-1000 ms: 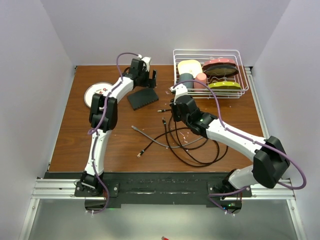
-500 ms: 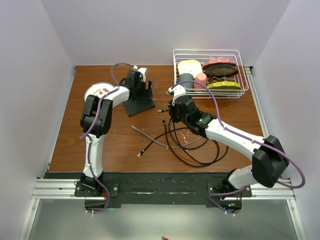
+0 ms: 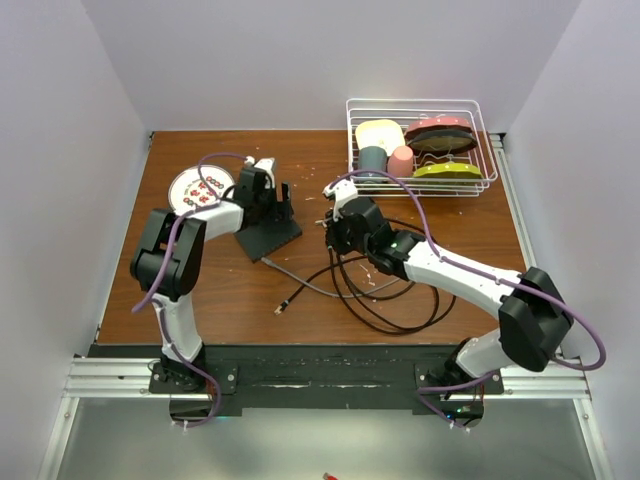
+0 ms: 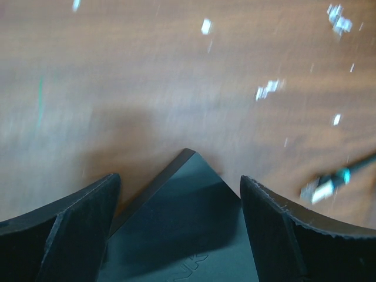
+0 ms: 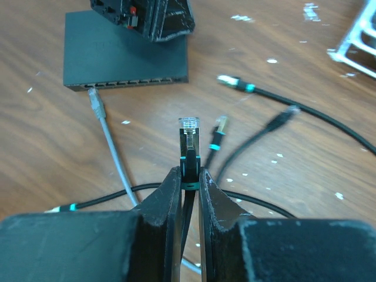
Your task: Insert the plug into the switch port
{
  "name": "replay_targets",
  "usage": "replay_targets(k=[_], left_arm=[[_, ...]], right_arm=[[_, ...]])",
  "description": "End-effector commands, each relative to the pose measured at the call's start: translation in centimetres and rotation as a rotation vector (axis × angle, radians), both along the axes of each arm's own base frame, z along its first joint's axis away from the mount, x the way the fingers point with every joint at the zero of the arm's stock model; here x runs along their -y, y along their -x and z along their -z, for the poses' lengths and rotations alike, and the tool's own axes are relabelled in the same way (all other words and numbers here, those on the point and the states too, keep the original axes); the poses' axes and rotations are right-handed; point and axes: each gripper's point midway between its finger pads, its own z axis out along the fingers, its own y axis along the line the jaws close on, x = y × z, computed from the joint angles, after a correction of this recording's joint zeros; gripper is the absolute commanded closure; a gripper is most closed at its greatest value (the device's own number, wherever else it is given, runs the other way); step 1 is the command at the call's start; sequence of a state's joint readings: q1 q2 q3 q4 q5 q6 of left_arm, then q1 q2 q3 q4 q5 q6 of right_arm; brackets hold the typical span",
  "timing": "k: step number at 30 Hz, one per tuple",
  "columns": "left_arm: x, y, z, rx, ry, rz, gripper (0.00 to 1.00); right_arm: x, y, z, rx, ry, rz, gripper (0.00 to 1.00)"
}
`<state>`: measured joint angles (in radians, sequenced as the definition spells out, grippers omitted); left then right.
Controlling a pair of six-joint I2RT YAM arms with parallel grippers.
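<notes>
My left gripper (image 3: 281,199) has dragged the switch (image 3: 267,238) toward the table's front edge (jaws spread over it); my right gripper (image 5: 189,176) pinches the plug (image 5: 188,136), ports now facing it.

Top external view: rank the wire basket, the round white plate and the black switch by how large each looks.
1. Wire basket, clearly largest.
2. Black switch and white plate: they look alike, and the left arm hides part of each, so no ranking.
</notes>
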<state>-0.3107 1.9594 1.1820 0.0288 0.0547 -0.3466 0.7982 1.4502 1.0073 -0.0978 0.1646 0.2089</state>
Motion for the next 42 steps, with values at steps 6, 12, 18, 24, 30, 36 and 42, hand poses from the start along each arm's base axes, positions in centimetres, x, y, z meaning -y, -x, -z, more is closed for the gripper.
replay_targets(k=[6,12,18,24,30,36,42], left_arm=[[-1.7,2.8,-5.0,0.097,0.017,-0.042,0.03],[-4.1,4.1,-9.2,0.205,0.042,-0.064,0.00],[-6.8,5.5,-7.8,0.190,0.038,-0.092,0.00],[-8.6,6.2,-4.6,0.115,0.017,-0.146,0.00],[-8.2,7.1,-2.5,0.068,0.049,-0.136,0.02],[-7.2,9.1,-1.8,0.047,0.117,-0.110,0.05],[-6.3,10.8,-1.7,0.036,0.179,-0.082,0.08]], right_arm=[[-4.8,1.9,1.5,-0.014,0.017,-0.202,1.00],[-6.7,2.6,2.5,-0.023,0.016,-0.274,1.00],[-8.2,2.2,3.8,-0.041,0.020,-0.284,1.00],[-9.7,1.7,6.1,-0.074,0.062,-0.298,1.00],[-9.8,1.3,8.2,-0.089,0.127,-0.285,1.00],[-10.5,2.3,10.1,-0.128,0.169,-0.335,1.00],[-11.8,4.4,11.0,-0.182,0.203,-0.437,1.00]])
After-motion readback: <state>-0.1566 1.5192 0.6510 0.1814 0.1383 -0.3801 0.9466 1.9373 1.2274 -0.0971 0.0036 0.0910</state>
